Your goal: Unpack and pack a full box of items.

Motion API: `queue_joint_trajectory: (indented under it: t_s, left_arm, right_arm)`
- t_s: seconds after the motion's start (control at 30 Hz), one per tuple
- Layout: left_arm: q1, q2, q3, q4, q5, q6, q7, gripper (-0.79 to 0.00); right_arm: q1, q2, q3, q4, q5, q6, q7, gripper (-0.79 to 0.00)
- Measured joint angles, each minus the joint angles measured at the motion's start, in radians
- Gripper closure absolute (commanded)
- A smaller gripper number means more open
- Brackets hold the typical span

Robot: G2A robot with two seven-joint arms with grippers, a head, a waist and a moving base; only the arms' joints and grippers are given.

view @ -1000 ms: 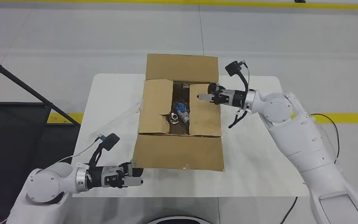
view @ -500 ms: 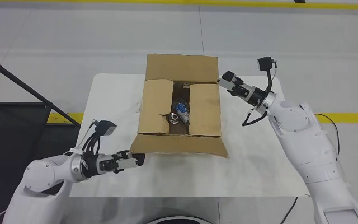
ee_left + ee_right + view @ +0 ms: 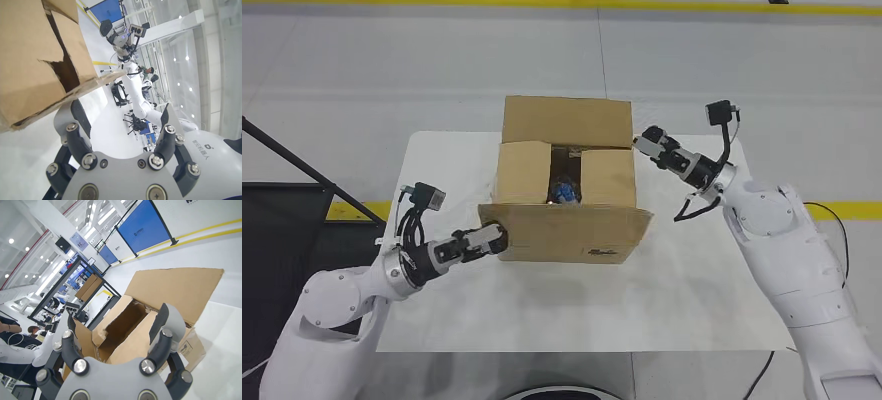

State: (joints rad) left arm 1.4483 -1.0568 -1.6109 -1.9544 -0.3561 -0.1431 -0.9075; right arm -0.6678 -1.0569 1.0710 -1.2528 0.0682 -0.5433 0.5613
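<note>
Risk: the left end effector (image 3: 494, 240) could slip off the near flap (image 3: 572, 232), which would then flop outward, or it could shove the box (image 3: 567, 122) across the desk (image 3: 702, 290).
Left end effector: spread wide, holding nothing; one finger (image 3: 79, 113) seems to touch the flap's corner edge.
Right end effector (image 3: 647, 140): spread wide, holding nothing, just beside the box's far right corner.
Items (image 3: 564, 190): inside the box, between the side flaps.
Box: mid-desk.
</note>
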Motion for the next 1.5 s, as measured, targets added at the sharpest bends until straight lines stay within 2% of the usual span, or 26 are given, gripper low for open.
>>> queue_joint_trajectory:
  t_s: [0.13,0.33,0.63,0.87,1.07,1.27,1.5]
  left_arm:
    - [-0.026,-0.003,0.026,0.012,0.012,0.032,0.060,-0.785]
    - [-0.056,-0.007,0.059,0.041,0.015,0.068,0.135,-0.785]
    - [-0.081,-0.012,0.111,0.048,0.091,0.107,0.239,-0.785]
    - [-0.086,-0.015,0.142,0.041,0.155,0.130,0.301,-0.785]
    - [-0.089,-0.016,0.154,0.038,0.185,0.144,0.325,-0.785]
    - [-0.093,-0.017,0.160,0.039,0.197,0.152,0.330,-0.785]
    - [-0.102,-0.017,0.158,0.049,0.198,0.154,0.317,-0.785]
  right_arm:
    - [0.034,-0.009,0.003,0.051,0.033,0.060,-0.017,-0.785]
    - [0.147,-0.048,-0.059,0.216,0.102,0.123,0.014,-0.785]
    - [0.345,-0.154,-0.215,0.537,0.169,0.172,0.071,-0.785]
    - [0.431,-0.233,-0.280,0.739,0.230,0.148,0.135,-0.785]
    - [0.467,-0.286,-0.303,0.849,0.263,0.121,0.182,-0.785]
    - [0.484,-0.313,-0.277,0.922,0.354,0.033,0.288,-0.785]
    - [0.496,-0.317,-0.225,0.967,0.455,-0.043,0.406,-0.785]
